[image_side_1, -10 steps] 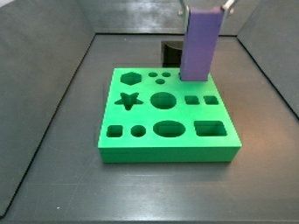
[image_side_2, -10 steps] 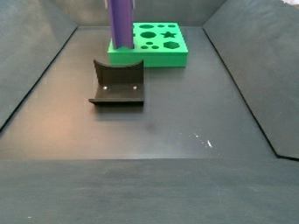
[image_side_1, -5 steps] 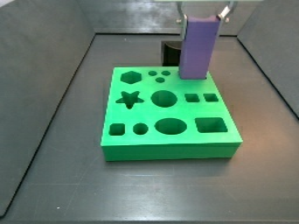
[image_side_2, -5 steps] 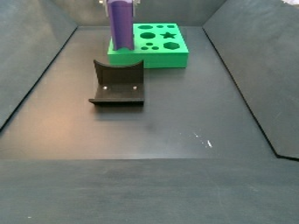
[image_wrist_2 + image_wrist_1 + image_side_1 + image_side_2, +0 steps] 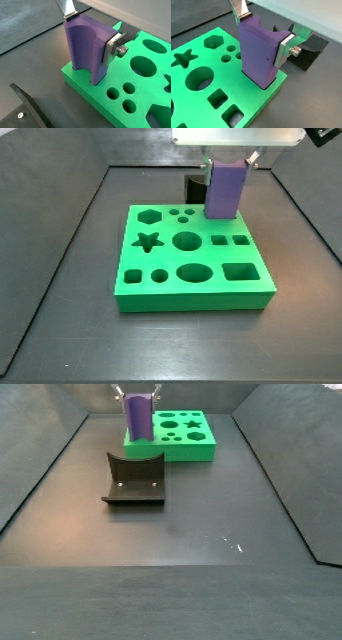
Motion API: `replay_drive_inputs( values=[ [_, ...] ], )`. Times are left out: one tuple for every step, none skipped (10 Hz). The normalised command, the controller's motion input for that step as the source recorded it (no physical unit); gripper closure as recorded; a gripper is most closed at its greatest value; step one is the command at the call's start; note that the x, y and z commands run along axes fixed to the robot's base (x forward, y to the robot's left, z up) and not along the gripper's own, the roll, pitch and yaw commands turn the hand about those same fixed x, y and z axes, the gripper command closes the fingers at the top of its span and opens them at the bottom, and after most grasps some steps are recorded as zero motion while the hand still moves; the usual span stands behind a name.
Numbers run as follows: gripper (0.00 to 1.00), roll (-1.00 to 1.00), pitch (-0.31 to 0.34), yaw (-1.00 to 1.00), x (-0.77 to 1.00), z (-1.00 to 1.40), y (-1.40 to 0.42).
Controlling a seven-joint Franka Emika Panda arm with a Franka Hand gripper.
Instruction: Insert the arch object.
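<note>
A wrist view shows the rounded groove down the purple arch object [image 5: 87,55] (tall, upright), which the gripper [image 5: 91,30] clamps at the corner of the green board [image 5: 137,85].

- 1 gripper [image 5: 264,31], over the board's corner nearest the fixture, 2 silver fingers [image 5: 237,12] clamped on the purple piece.
- 1 arch object [image 5: 260,56]: purple, tall, w/ curved notch at its lower end in a wrist view.
- 1 green board [image 5: 187,301].
- 12 open holes counted in the board in a side view: 1 star, 1 hexagon; the rest round or square-ish.
- 1 fixture [image 5: 134,480], dark.
</note>
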Motion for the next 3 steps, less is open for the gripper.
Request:
replay_drive_inputs(
  values=[
    [1.0,0.0,0.0,-0.04,0.0,-0.09,0.0],
    [1.0,-0.03,0.0,0.0,0.0,0.0,0.02],
    [1.0,0.0,0.0,0.0,0.0,0.0,0.0]
  ],
)
